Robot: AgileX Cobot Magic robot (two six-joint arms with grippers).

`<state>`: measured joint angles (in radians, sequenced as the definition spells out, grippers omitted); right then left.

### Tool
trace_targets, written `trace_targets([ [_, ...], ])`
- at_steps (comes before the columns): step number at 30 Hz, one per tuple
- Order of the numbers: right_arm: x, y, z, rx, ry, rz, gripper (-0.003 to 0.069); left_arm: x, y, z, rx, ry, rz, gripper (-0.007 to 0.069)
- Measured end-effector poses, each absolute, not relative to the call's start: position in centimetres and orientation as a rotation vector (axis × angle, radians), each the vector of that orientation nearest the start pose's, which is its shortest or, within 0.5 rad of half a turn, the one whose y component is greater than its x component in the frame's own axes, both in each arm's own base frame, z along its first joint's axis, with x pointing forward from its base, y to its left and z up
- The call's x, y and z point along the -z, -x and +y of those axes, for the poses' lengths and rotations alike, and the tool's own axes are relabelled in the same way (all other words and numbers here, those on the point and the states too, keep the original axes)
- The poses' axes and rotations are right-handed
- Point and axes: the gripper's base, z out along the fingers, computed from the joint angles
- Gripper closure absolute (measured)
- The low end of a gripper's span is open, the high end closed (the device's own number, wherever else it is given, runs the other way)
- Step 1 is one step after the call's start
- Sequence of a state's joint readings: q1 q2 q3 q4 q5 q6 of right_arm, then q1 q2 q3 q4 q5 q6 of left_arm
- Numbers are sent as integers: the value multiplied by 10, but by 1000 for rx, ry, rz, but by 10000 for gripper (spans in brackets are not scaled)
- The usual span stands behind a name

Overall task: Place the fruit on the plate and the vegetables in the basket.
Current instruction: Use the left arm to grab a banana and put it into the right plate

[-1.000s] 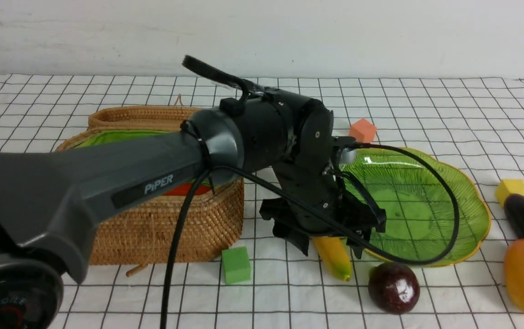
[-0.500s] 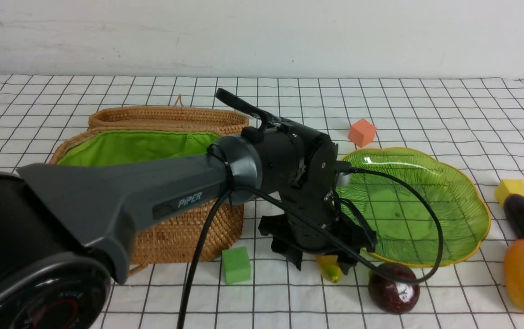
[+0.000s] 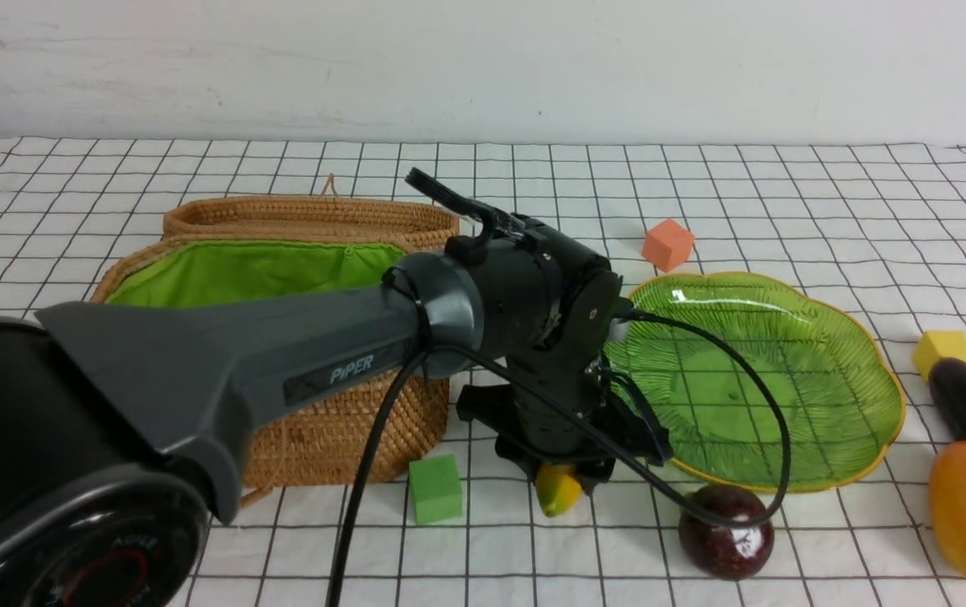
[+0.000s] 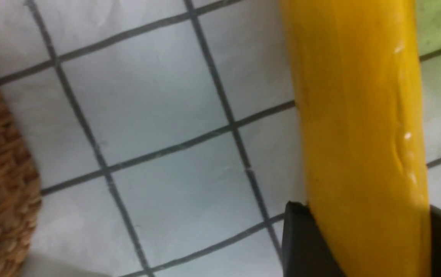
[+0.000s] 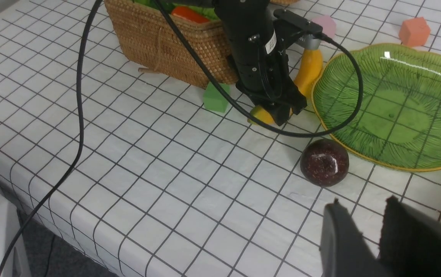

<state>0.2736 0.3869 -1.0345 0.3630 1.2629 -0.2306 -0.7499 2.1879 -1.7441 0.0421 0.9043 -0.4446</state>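
Yellow banana (image 4: 359, 127), clamped within left pincer (image 3: 561, 475)

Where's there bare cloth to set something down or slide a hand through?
Free: the far cloth behind the basket and orange cube; the near strip before the green cube and maroon fruit. Crowded: between basket and plate, where the left hand grips the banana.

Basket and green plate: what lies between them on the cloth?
The banana lies there, with the left gripper over it, jaws on either side; the right wrist view shows this most clearly.
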Motion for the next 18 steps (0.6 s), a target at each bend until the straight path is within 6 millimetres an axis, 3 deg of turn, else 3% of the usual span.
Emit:
trace_targets([
  [7, -408, 9, 29, -455, 608, 1987, 468, -190, -348, -312, 121, -448, 2799, 298],
  [12, -408, 9, 29, -452, 607, 1987, 468, -234, -359, -314, 102, -425, 2692, 298],
  [13, -408, 9, 29, -451, 607, 1987, 468, -234, -359, -314, 100, -429, 2693, 298],
  [15, -408, 8, 28, -429, 603, 1989, 468, -261, -360, -322, 161, -539, 2602, 298],
  [18, -407, 7, 24, -390, 567, 2006, 468, -275, -352, -341, 244, -835, 2451, 298],
])
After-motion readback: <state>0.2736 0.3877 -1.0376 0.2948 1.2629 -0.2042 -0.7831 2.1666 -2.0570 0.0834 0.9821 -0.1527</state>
